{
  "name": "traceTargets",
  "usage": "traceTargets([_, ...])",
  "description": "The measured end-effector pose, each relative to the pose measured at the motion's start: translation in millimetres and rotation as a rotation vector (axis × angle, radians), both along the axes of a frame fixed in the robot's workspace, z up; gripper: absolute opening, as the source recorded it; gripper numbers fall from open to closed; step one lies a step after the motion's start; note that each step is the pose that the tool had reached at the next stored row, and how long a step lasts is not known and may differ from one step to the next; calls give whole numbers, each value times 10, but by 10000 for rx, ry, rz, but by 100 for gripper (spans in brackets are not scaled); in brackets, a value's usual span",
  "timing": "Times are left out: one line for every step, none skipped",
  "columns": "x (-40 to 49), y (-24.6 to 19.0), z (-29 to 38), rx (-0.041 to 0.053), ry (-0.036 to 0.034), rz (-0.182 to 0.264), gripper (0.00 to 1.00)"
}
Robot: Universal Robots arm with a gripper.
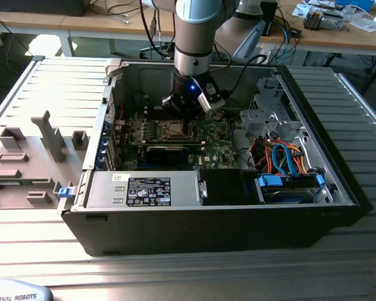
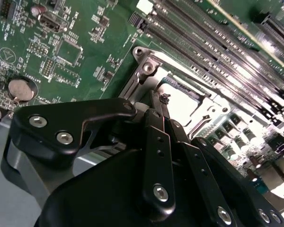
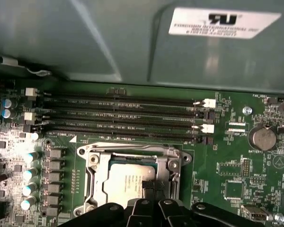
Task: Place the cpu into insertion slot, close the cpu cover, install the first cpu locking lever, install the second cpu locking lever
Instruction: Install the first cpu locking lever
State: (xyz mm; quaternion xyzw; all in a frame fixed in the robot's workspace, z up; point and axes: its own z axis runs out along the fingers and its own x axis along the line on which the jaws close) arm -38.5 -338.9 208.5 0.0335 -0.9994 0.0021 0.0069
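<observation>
black links of your end effector (image 2: pixel 162 106) sit closest to you in both wrist views, and its two thin fingers (image 3: pixel 149 185) are pressed together at the tips. you can see nothing held between them. the tips hang right over the cpu (image 3: pixel 125 182), near one edge of it, and you cannot tell if they touch it.

the cpu lies flat in the socket on the green motherboard (image 3: pixel 232 165), silver top up. the cpu cover (image 3: pixel 132 150) is down around the cpu like a shiny frame, with the chip showing through its open middle. you can see the same frame in the second wrist view (image 2: pixel 146 66), bright and silvery beside the fingers.

long dark memory slots (image 3: pixel 118 118) run next to the socket. a round coin battery (image 3: pixel 263 137) sits further off on the board.

in the exterior view your arm (image 1: pixel 197 31) reaches straight down into the open computer case (image 1: pixel 338 157), which lies on the ribbed metal worktop (image 1: pixel 56 81). blue and orange cables (image 1: pixel 282 157) are bundled toward the exterior view's right.
</observation>
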Motion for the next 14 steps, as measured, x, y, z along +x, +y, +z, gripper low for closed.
traceTargets([0, -7, 0, -12, 0, 1, 11])
traceTargets([0, -16, 0, -23, 0, 0, 11])
traceTargets([0, -23, 0, -32, 0, 1, 11])
traceTargets([0, -31, 0, -42, 0, 1, 11])
traceTargets([0, -35, 0, -47, 0, 0, 11])
traceTargets([-1, -39, 1, -52, -1, -1, 11])
traceTargets([0, -41, 3, -57, 0, -1, 11])
traceTargets([0, -42, 5, -62, 0, 0, 11])
traceTargets([0, -44, 9, -65, -1, 1, 11])
traceTargets([0, -45, 17, -76, -2, 0, 11])
traceTargets([0, -47, 27, -90, -2, 0, 11])
traceTargets([0, -48, 33, -99, -3, 0, 11])
traceTargets([0, -48, 41, -114, -3, 1, 11])
traceTargets([1, -49, 51, -133, -3, 2, 11])
